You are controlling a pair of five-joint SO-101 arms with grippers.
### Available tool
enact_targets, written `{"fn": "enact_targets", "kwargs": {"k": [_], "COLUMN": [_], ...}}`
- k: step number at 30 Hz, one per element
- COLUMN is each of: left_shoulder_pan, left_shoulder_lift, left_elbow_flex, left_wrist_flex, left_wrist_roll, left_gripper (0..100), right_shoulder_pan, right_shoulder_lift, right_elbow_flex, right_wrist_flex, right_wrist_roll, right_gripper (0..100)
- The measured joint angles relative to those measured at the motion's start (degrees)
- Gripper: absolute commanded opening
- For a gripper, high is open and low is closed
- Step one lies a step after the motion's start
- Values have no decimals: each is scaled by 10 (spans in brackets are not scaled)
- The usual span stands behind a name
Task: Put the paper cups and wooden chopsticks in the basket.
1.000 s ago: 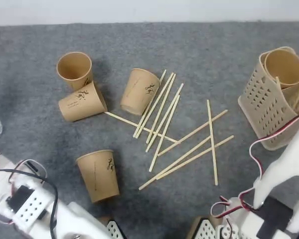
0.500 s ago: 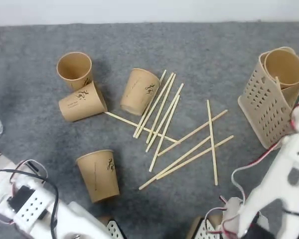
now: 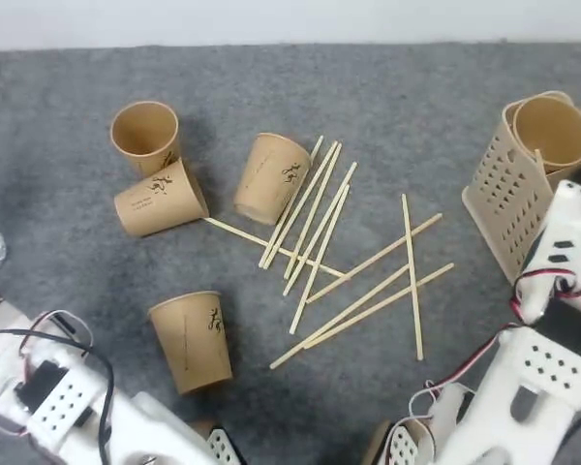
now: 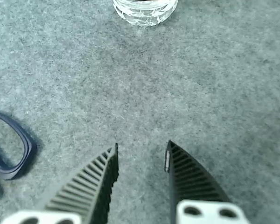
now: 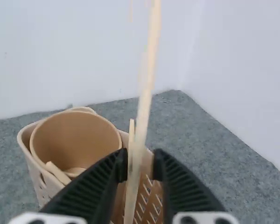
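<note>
Now we see the right claw (image 5: 140,159) opening to release one chopstick (image 5: 148,79), which stands nearly upright between the jaws, above the basket (image 5: 24,140). A paper cup (image 5: 74,133) already sits in that basket and takes up most of its mouth, with another stick leaning beside it. Compared with a second ago, the right arm (image 3: 562,242) has come down lower and now stands against the basket (image 3: 504,184), hiding its near lower corner; nothing loose on the mat has shifted. The left claw (image 4: 142,145) hangs with its jaws spread apart and holds nothing, over bare grey carpet (image 4: 214,93), with a glass jar (image 4: 144,9) farther ahead and a dark loop (image 4: 21,149) off to one side. On the carpet, well apart from the basket, we count four cups: one upright cup (image 3: 144,134), a tipped cup (image 3: 160,200) touching it, a third cup (image 3: 271,177) beside the loose chopsticks (image 3: 320,228), and a fourth cup (image 3: 191,341) lying nearer the left arm (image 3: 58,407). The loose sticks lie crossed over one another between the cups and the basket.
</note>
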Motion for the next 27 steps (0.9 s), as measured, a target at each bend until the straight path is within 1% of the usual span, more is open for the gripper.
{"fn": "enact_targets", "kwargs": {"k": [9, 11, 13, 15, 17, 23, 25, 27], "left_shoulder_pan": [0, 0, 0, 0, 2, 7, 7, 7], "left_shoulder_lift": [0, 0, 0, 0, 0, 0, 0, 0], "left_elbow_flex": [0, 0, 0, 0, 0, 0, 0, 0], "left_wrist_flex": [0, 0, 0, 0, 0, 0, 0, 0], "left_wrist_roll": [0, 0, 0, 0, 0, 0, 0, 0], "left_gripper": [166, 166, 166, 166, 166, 166, 166, 166], "right_shoulder_pan": [0, 0, -8, -47, -103, -319, -378, -418], "right_shoulder_lift": [-7, -7, -7, -7, -4, 42, 67, 95], "right_elbow_flex": [5, -11, -58, -118, -169, -273, -294, -305], "right_wrist_flex": [3, 24, 75, 148, 222, 427, 479, 515], "right_wrist_roll": [0, 0, 0, 3, 20, 140, 178, 215], "right_gripper": [152, 151, 151, 151, 151, 152, 152, 153]}}
